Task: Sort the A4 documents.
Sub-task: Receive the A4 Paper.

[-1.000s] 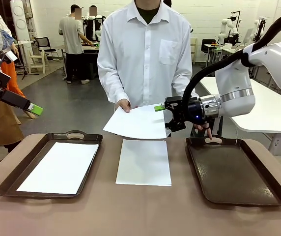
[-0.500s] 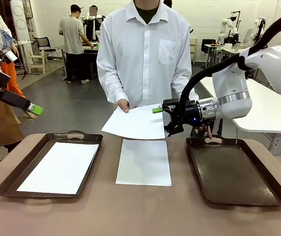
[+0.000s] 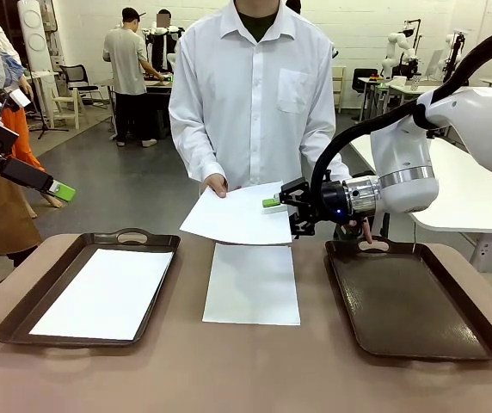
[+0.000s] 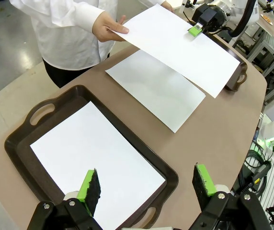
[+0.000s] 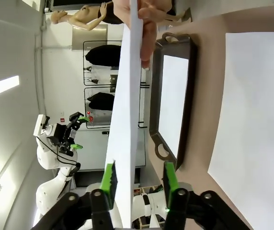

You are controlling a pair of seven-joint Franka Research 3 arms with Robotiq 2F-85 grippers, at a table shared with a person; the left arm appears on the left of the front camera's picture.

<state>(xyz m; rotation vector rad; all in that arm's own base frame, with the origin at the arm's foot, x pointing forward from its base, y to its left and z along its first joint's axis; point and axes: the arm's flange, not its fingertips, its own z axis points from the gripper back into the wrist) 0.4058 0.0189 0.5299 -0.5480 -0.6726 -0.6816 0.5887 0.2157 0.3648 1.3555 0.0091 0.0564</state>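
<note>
White A4 paper lies in three places. One sheet (image 3: pixel 104 292) rests flat inside the left tray (image 3: pixel 22 314). A second sheet (image 3: pixel 253 284) lies on the brown surface (image 3: pixel 246 370) between that tray and the right tray (image 3: pixel 418 301), whose dark bottom is bare. A third sheet (image 3: pixel 242 215) is held in the air over the far end of the second one. The person's hand (image 3: pixel 218 185) pinches its far left corner, and it tilts slightly down toward the robot. The right arm reaches in from the right with its wrist turned sideways and its forearm about level, so the right tool (image 3: pixel 282 213) points left at this raised sheet's right edge. One green pad sits above the paper and the other finger is below it. Seen from the right wrist, the paper runs edge-on between the pads, close against one and with a clear gap to the other, so the tool is partly closed around the sheet and not clamped on it. The left tool (image 4: pixel 146 184) hangs over the near end of the left tray, pointing down at it, fingers spread wide and holding nothing.
</note>
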